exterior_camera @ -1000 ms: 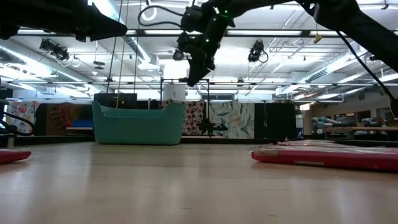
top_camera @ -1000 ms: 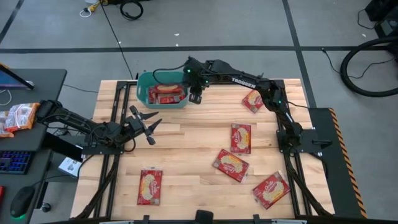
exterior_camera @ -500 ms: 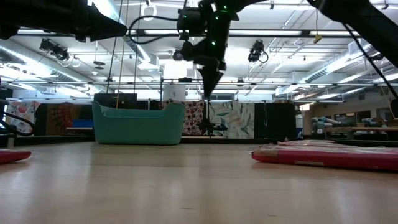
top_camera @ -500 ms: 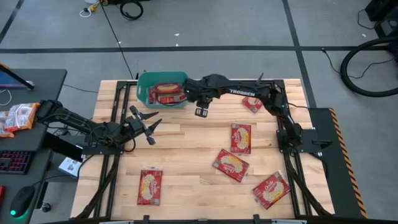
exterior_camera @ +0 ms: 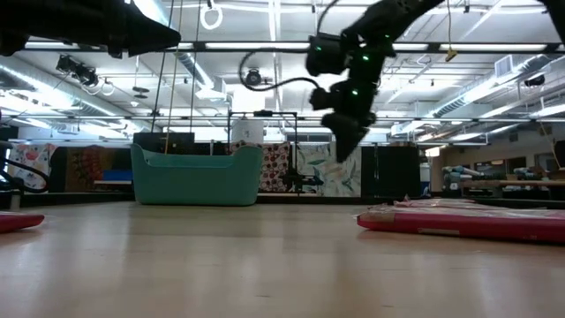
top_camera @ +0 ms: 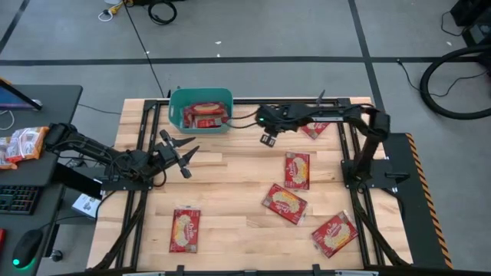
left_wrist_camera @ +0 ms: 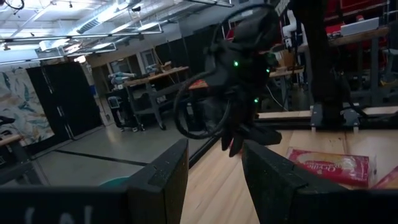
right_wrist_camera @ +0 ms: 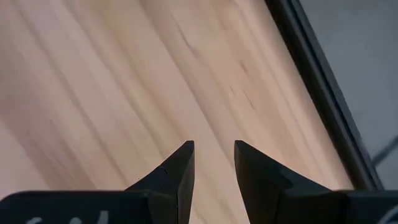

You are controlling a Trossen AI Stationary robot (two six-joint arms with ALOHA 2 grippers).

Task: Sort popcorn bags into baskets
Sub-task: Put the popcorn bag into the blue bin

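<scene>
High cam is sitting above me, looking straight down, taking in the whole desk [top_camera: 230, 176], both my arms and floor around it. Low cam is sitting at desk-top height, looking level across the wood into the room behind, catching the teal basket [exterior_camera: 196, 175] far off and my right hand [exterior_camera: 344, 137] hanging overhead. High and low are sharing that basket [top_camera: 199, 111] and right hand [top_camera: 268, 139]. Left wrist cam is looking forward past my left hand [left_wrist_camera: 214, 180], level over the desk, also seeing my right hand [left_wrist_camera: 239, 134] farther off. Right wrist cam is pointing down past my right hand [right_wrist_camera: 214, 165], close to bare wood and the desk edge.
</scene>
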